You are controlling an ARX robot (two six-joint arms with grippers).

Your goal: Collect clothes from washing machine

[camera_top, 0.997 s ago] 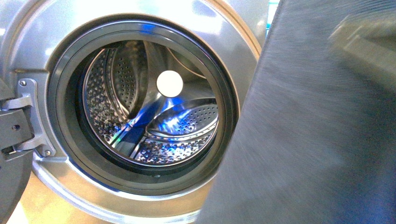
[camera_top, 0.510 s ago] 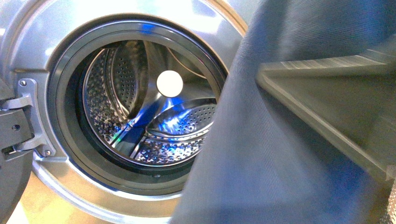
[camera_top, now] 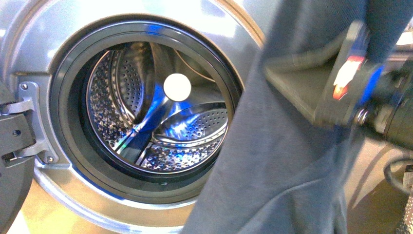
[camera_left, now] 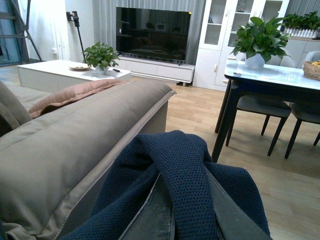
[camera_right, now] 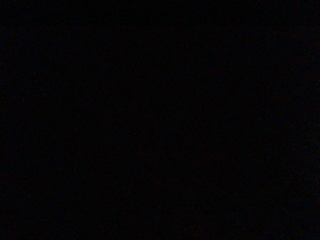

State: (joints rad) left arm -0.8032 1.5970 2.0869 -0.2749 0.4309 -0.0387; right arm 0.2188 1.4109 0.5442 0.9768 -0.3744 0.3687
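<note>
The navy garment (camera_top: pixel 272 170) hangs long-axis vertical, right of the washing machine drum (camera_top: pixel 146 102), draped over the left gripper (camera_left: pixel 182 195); finger closure cannot be determined.

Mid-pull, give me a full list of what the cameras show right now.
washing machine: one, grey, front view left, door open, no fabric seen inside.
clothes: one garment, navy, hanging outside the machine, front view right.
sofa: one, grey-beige, beside the garment in left wrist view.
cushion: one, pinkish, on the sofa.
TV: one, black, far wall.
plants: three, green, on the coffee table, dining table and white cabinet.
chairs: two, grey, under the dining table.
right wrist view: dark.
arm: one, black, front view right, garment draped over it; which arm unclear.
left fingers: two, dark grey, garment between and over them.
</note>
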